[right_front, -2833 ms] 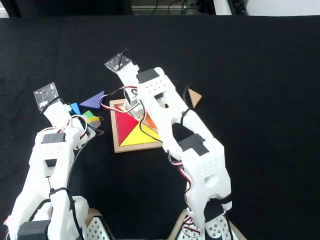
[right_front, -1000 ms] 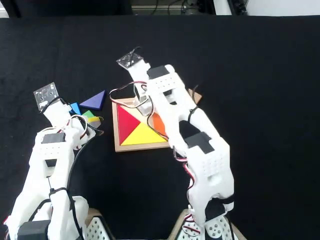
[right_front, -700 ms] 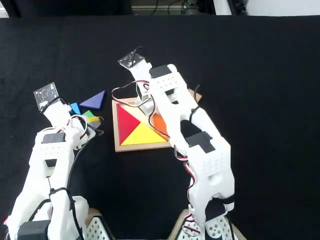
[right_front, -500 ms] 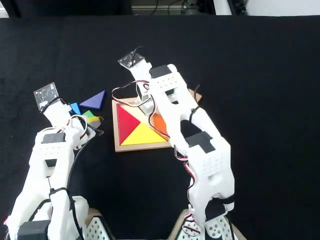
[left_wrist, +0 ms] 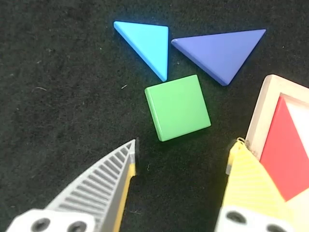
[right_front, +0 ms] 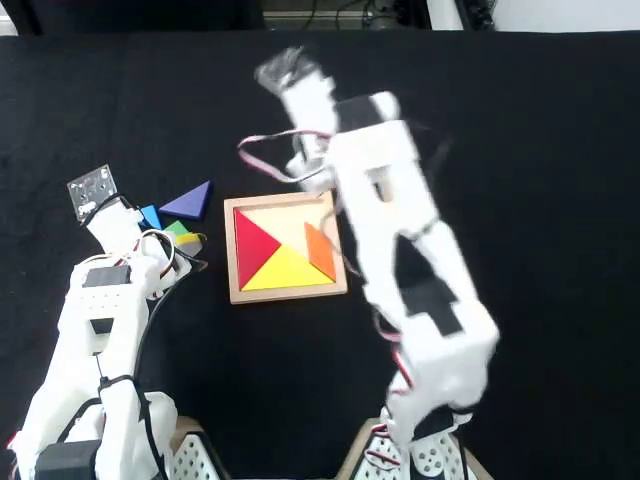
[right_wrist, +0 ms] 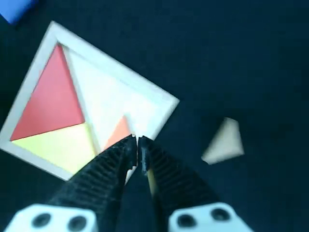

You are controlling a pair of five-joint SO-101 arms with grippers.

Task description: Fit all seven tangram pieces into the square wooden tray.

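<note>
The square wooden tray [right_front: 238, 292] lies mid-table and holds a red triangle [right_front: 254, 243], a yellow triangle [right_front: 285, 271] and an orange parallelogram [right_front: 320, 250]. My right arm [right_front: 380, 170] is raised over the tray's far right corner. Its gripper [right_wrist: 138, 143] is shut and holds nothing, hanging above the orange parallelogram [right_wrist: 118, 133]. A tan triangle [right_wrist: 224, 140] lies on the cloth just outside the tray [right_wrist: 159, 99]. My left gripper [left_wrist: 184, 152] stands open just short of the green square [left_wrist: 177, 107], next to the tray's left rim [left_wrist: 260, 116].
A light blue triangle [left_wrist: 147, 46] and a purple triangle [left_wrist: 219, 50] lie just beyond the green square, their tips nearly touching it. In the high view these pieces [right_front: 188, 203] cluster left of the tray. Black cloth covers the table.
My right arm has lifted quickly up and away from the tray, leaving the orange parallelogram inside it. The tray has shifted slightly to the right. The left arm has not moved.
</note>
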